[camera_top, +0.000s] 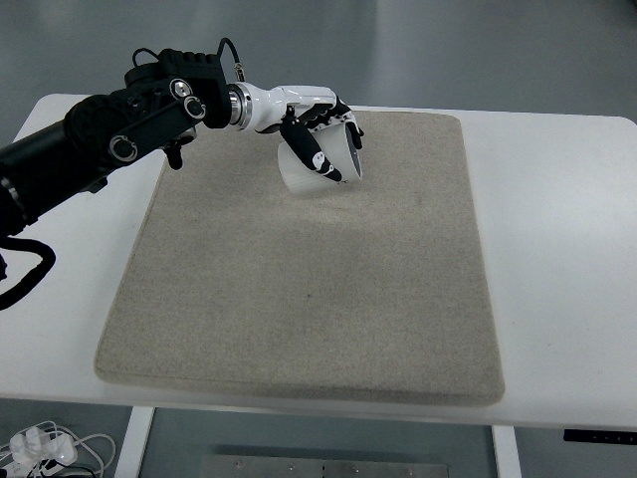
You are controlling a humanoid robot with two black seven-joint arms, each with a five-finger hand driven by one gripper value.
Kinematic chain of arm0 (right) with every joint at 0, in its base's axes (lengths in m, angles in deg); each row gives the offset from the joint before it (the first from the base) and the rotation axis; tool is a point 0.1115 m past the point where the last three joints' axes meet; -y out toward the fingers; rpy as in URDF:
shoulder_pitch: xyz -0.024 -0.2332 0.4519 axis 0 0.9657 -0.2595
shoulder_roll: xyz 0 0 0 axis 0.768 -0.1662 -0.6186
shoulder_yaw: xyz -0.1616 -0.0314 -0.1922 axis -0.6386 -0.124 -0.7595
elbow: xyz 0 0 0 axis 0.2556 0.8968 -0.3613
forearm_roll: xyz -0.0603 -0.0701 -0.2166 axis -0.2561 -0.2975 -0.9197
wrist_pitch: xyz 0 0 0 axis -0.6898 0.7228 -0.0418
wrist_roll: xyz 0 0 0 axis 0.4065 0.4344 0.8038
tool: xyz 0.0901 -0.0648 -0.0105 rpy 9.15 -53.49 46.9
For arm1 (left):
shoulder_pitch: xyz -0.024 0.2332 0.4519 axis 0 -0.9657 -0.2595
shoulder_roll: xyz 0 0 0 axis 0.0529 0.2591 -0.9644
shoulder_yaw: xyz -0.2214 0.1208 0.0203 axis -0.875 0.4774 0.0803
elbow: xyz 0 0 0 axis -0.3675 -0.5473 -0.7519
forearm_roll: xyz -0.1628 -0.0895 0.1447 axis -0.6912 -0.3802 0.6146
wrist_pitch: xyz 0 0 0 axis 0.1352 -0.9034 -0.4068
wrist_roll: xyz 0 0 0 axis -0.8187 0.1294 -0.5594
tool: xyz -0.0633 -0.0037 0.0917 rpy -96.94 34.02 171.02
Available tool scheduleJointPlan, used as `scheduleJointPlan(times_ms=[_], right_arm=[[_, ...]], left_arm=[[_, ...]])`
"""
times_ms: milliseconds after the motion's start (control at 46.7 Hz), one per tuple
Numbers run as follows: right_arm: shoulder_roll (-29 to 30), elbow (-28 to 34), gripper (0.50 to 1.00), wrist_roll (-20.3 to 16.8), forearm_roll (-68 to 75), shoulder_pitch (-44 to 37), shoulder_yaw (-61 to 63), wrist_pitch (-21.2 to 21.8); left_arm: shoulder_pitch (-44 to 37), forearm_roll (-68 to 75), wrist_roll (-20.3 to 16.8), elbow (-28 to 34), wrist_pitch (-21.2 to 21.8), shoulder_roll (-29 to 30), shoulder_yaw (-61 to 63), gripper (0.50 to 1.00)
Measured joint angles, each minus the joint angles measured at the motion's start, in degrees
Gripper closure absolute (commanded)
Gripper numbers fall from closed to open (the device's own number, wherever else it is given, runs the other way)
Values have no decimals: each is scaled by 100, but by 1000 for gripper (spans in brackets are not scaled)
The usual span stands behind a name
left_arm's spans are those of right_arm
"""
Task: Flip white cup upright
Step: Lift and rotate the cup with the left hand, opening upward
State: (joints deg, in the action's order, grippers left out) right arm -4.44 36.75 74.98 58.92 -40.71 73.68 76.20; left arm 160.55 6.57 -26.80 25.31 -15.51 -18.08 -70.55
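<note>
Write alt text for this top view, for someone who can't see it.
The robot's left hand wraps its fingers around a white cup at the far edge of a beige mat, which lies on a white table. The right arm is out of view.

One white cup (323, 159), one mat (299, 289), one table (557, 269), one robot hand (314, 124).

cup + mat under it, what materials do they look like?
White cup: smooth, uniform white with a faint sheen, probably plastic or glazed ceramic; the view cannot settle which. The left hand is wrapped around it. Mat: beige-grey, matte, finely speckled and fibrous-looking with soft rounded edges, likely felt or a similar dense fabric. It lies on a smooth white table.
</note>
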Motion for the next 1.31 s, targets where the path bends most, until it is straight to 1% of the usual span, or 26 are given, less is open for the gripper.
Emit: scheduleJointPlan(times_ms=[64,128,449,749,1091,1177,1305], right_arm=[[0,0,548,1,0,1,0,0],[0,-2,548,1,0,1,0,0],[0,0,548,1,1,0,0,0],[0,-1,548,0,1,1,0,0],[0,-2,548,0,1,1,0,0],[0,-4,548,1,1,1,0,0],[0,-3,548,-1,1,1,0,0]], left_arm=[[-54,-325,-91,132,-56,0,-61,1000],[-82,-606,-274,257,-99,-6,-82,1000],[-545,-1350,-1790,692,-118,-76,-85,1000],[-1134,-1796,-3017,903,-159,-137,-113,1000],[-1575,-1796,-3066,1688,-6,-461,-124,1000],[-1669,-1798,-3066,1748,71,-491,-134,1000],[-1745,-1839,-3066,1710,351,-502,-160,999]])
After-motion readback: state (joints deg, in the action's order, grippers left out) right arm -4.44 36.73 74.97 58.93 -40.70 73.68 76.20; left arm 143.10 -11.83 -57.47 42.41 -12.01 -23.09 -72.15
